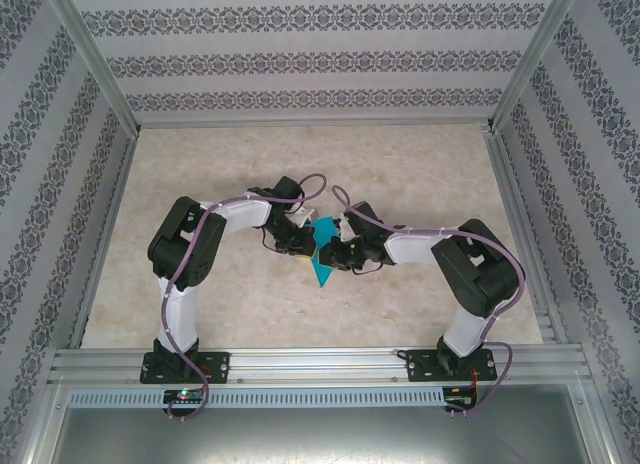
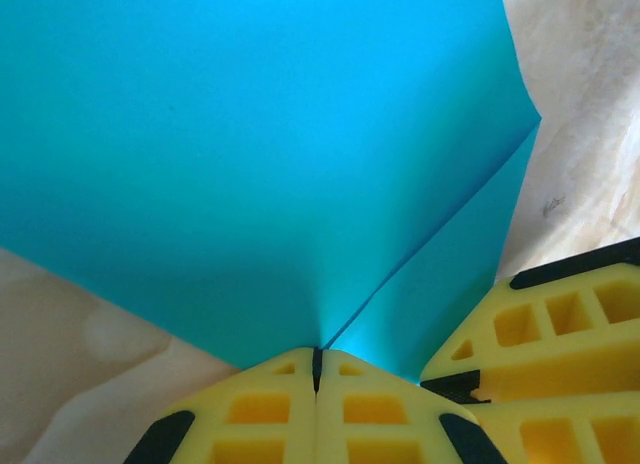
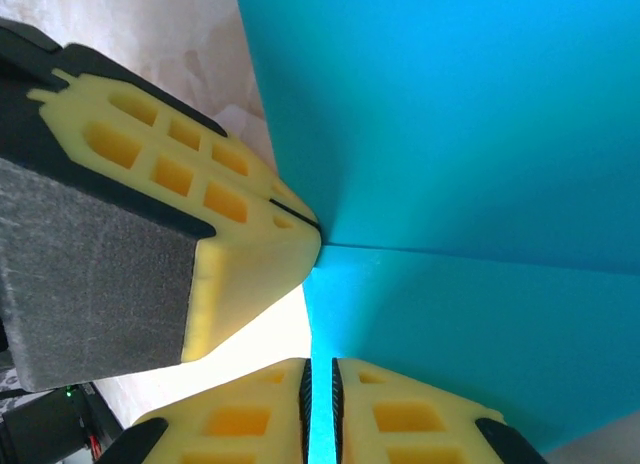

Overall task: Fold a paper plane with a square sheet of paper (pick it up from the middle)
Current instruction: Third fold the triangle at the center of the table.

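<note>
L gripper [image 2: 317,362] is clamped tight on the square sheet of paper [image 2: 250,154]: in its wrist cam the two yellow fingers [image 2: 250,414] meet w/ no gap, and a crease in the cyan sheet runs straight into the seam betw. them. R gripper [image 3: 320,379] isn't pinching the sheet, jaws slightly open w/ a thin strip of cyan showing betw. the ribbed black pads [image 3: 305,404]. Both tips sit v. close together, at the spot where the crease ends. Sheet is partly folded: two flat faces meet at that crease, one pointed corner sticks out. From the top cam it's at the middle of the table [image 1: 420,174], betw. the two arms, mostly hidden under the grippers, w/ a cyan point showing toward the near edge. Can't tell if it's lifted off the marbled beige top or lying on it.
</note>
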`<state>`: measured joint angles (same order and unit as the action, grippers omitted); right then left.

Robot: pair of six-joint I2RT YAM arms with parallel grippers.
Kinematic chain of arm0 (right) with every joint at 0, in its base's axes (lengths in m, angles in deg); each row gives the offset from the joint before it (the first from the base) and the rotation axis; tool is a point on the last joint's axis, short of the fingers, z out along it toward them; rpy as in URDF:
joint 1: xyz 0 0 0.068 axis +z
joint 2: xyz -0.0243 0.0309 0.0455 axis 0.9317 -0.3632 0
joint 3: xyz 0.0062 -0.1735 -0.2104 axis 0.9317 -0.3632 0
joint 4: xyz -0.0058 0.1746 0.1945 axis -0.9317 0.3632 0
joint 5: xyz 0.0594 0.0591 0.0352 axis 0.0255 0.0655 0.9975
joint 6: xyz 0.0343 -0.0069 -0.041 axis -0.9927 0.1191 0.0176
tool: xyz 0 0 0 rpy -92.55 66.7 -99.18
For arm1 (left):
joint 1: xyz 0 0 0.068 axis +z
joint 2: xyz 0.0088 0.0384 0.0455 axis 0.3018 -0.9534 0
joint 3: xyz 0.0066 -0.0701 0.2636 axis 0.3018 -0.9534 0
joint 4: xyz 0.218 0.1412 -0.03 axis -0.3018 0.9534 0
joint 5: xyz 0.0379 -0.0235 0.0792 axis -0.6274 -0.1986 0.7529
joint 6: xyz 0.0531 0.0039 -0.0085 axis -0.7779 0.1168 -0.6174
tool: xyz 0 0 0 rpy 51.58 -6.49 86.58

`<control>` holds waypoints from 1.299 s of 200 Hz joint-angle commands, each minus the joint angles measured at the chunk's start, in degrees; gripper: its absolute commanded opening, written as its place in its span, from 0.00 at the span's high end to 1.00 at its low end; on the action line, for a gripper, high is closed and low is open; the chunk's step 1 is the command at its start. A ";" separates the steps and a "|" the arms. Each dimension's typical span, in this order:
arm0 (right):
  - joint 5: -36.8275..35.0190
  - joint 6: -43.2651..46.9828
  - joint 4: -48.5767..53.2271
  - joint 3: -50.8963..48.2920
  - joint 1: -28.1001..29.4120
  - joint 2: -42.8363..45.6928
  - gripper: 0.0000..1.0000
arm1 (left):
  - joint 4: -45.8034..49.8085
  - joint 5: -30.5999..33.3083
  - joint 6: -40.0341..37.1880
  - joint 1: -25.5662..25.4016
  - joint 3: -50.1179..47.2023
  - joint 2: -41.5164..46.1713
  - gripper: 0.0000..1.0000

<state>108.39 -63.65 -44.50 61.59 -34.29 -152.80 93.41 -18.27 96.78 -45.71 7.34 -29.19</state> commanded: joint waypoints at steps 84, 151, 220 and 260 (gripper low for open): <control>-0.08 2.62 3.75 0.98 1.84 -2.30 0.84 | 4.29 6.40 -1.41 0.19 -2.21 -2.96 1.00; -1.55 3.75 6.32 2.00 2.55 -1.65 0.84 | 4.27 6.47 -1.49 0.19 -2.32 -3.39 1.00; -0.99 2.63 6.12 1.88 4.05 0.80 0.84 | 4.20 6.62 -1.51 0.21 -2.32 -3.93 1.00; -0.89 2.06 6.03 1.69 5.28 0.70 0.84 | 4.26 6.62 -1.56 0.28 -2.22 -4.31 1.00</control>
<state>107.32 -61.24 -39.76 63.10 -30.09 -153.39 93.44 -18.34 96.63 -45.68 7.34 -29.32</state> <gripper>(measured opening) 0.157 0.068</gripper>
